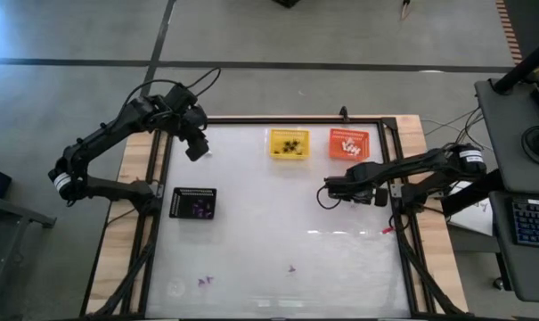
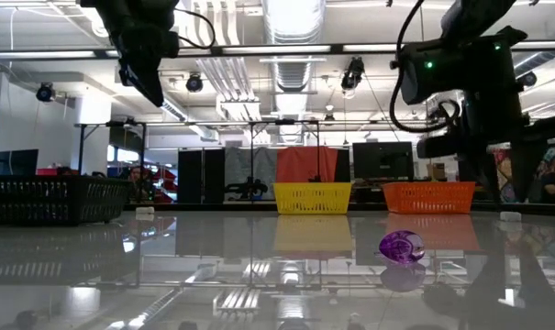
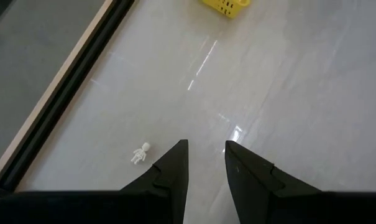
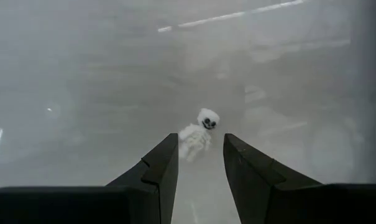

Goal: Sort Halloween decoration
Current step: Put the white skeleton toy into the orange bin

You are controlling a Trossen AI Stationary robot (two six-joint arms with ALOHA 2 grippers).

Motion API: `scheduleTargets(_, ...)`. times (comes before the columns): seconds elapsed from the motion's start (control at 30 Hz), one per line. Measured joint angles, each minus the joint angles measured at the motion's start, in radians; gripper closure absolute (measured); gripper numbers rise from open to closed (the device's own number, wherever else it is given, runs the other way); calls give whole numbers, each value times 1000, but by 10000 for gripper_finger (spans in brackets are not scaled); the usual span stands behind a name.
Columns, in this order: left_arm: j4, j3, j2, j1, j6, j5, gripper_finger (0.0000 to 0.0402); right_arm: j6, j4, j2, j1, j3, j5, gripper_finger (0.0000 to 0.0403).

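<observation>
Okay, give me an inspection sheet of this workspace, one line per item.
Surface: glossy white tabletop.
Job's things: small white skeleton figures, one before right gripper, one near left gripper; purple trinket; yellow mesh basket, orange mesh basket, black mesh basket.
Clutter: nothing seen.
Grippers: both open, empty, above table.
Cables: black cable along left arm.
Surroundings: keyboard on right-hand desk.

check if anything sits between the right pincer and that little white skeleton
Nothing visible does. The skeleton lies on bare table just ahead of the open right pincer, in line with the gap between its fingers.
</observation>
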Motion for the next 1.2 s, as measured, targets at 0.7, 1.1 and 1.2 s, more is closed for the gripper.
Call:
scheduleTargets(0.7,37,0,0,0,4,0,314,-136,61,168,-4,-24,-36,297)
scheduleTargets(1.1,37,0,0,0,4,0,314,-203,64,148,-5,-51,-83,389)
scheduleTargets(1.2,37,0,0,0,4,0,314,-203,58,116,-5,-42,-84,390)
